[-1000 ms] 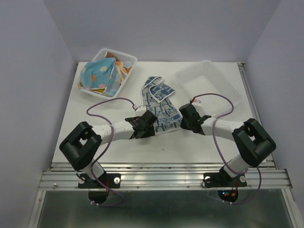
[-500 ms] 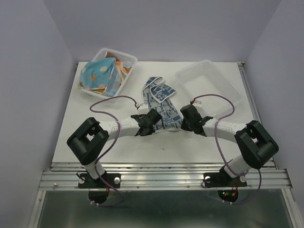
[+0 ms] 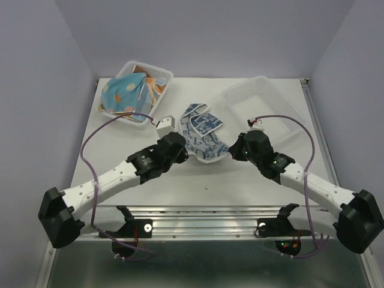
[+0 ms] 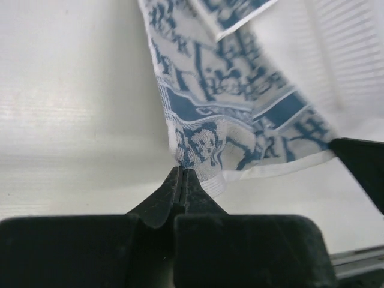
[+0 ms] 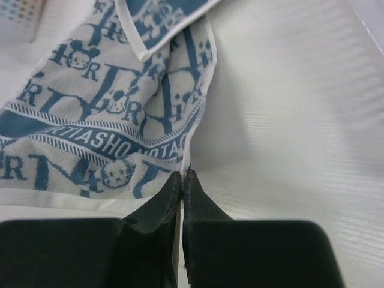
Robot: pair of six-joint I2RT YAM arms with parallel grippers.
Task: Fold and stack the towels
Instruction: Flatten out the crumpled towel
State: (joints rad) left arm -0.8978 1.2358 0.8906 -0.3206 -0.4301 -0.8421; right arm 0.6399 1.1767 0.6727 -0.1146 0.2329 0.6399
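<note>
A white towel with blue print lies mid-table, its near edge lifted. My left gripper is shut on the towel's near left corner; the closed jaws pinch the hem in the left wrist view, gripper. My right gripper is shut on the near right corner; its gripper pinches the white hem. The cloth sags between the two grips. More towels, light blue with orange dots on top, are heaped in the left basket.
A clear mesh basket with the heaped cloths stands at the back left. Another clear basket stands at the back right, just beyond my right wrist. Purple cables loop over both arms.
Both grippers closed on the printed towel's near corners and both arms rose nearly straight up, lifting the near edge off the table; the towel now bunches shorter.
</note>
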